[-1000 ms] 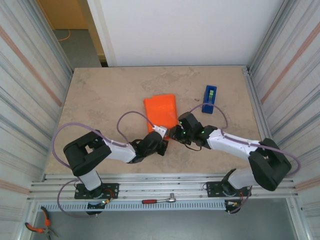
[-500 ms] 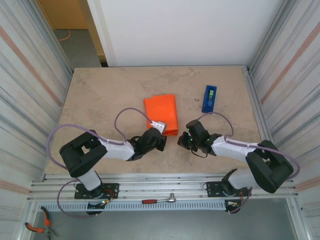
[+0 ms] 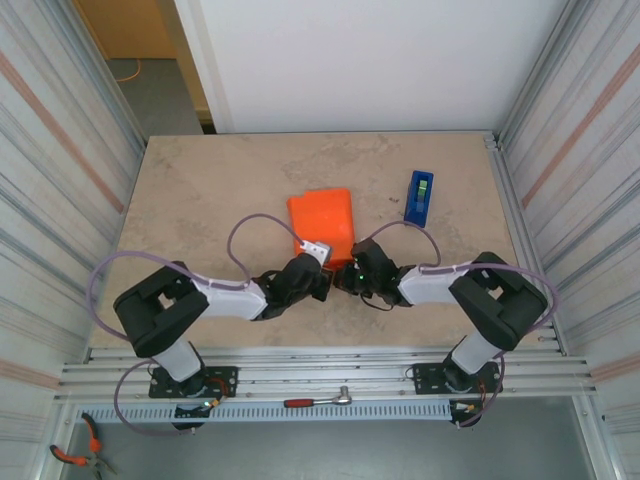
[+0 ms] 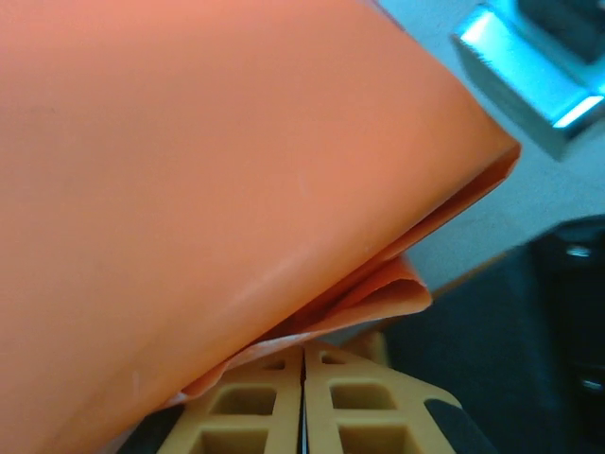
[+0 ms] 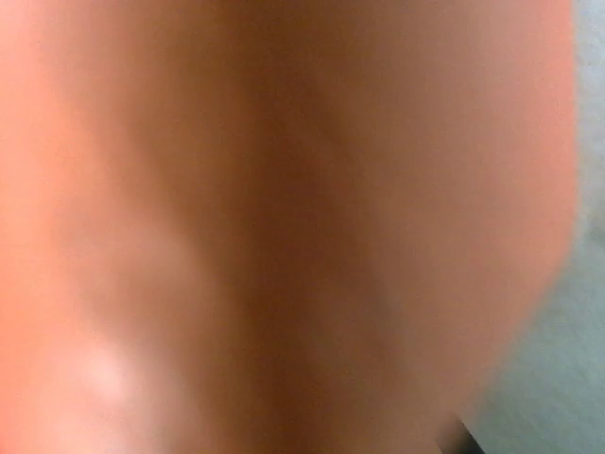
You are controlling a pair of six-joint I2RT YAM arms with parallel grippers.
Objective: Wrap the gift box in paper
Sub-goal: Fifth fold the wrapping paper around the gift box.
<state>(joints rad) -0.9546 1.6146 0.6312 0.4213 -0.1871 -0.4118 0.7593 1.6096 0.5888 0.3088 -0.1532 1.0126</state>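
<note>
Left arm (image 3: 235, 297) and right arm (image 3: 432, 286) stretch low toward each other — both pairs of fingers (image 4: 248, 416) closed.

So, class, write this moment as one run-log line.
left tool: shut at paper fold | right tool: shut, by paper | tape dispenser: apart

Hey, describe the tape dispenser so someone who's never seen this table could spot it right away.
Look at the beige marbled table, toward its far right part, right of the folded orange paper. The tape dispenser stands apart there: small, narrow and blue, the one blue thing on the tabletop.
</note>
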